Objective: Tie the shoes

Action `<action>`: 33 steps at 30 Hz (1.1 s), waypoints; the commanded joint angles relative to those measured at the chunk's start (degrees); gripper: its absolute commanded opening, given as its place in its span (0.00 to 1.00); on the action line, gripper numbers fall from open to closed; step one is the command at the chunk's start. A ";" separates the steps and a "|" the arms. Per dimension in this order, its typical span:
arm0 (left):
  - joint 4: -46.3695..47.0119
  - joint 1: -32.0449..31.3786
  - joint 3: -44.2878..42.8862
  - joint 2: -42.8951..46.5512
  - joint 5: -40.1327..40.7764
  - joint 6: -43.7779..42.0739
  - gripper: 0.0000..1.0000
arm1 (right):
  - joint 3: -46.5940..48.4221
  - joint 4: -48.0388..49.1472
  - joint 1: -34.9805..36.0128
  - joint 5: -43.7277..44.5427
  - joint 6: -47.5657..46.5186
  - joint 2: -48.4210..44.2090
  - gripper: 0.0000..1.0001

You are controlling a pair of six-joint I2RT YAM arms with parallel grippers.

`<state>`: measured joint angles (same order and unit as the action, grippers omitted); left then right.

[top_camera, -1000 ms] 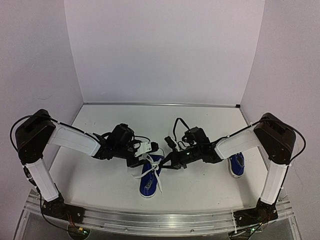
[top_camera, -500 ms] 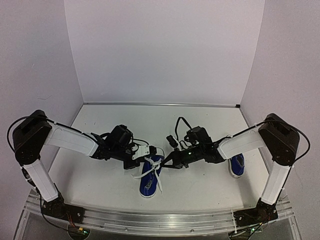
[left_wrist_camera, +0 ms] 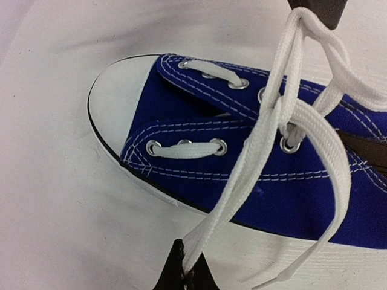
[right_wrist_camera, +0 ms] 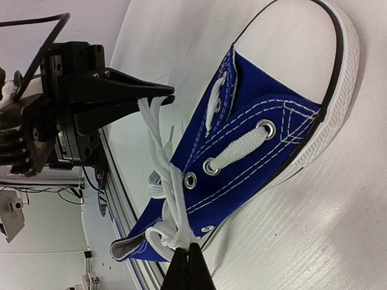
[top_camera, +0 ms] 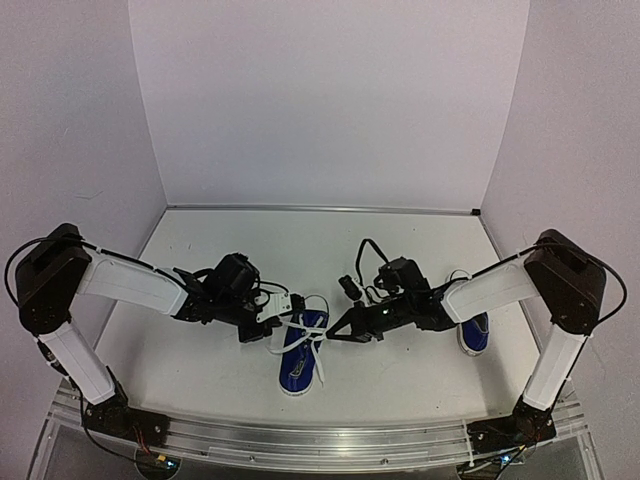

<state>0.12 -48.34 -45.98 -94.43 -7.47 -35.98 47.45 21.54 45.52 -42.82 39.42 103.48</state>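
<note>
Now pinching white laces from both sides: left pincer clamped on one strand, right pincer on another, above blue sneaker lying on tabletop.

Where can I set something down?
Bare: white table beyond the left gripper and right gripper; near strip between middle blue canvas sneaker and second sneaker. Crowded: above the middle sneaker, both pinching white laces.

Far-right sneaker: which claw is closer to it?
Right. The right claw, pinching laces over the middle sneaker, sits left of the far-right sneaker; the left claw, also on the laces, is farther left.
</note>
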 commanded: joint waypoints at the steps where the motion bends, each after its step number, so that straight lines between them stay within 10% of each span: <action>1: -2.22 0.26 0.34 2.83 3.89 0.64 0.00 | -0.43 -0.22 -0.13 0.81 -0.58 -2.40 0.00; 15: -4.12 0.96 0.87 5.78 3.95 0.95 0.01 | 1.67 -2.29 -0.03 -0.05 -2.34 -1.68 0.00; 25: -0.82 0.77 3.11 14.15 0.77 3.65 0.44 | 5.66 -2.32 1.91 -1.60 -2.85 -0.07 0.00; 33: 2.14 -2.80 1.82 16.49 -6.48 5.06 0.45 | 7.34 -2.42 3.16 -2.06 -3.39 0.28 0.00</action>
<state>-1.37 -49.15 -42.67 -77.81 -8.49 -32.00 52.59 18.68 48.07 -43.79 37.18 103.37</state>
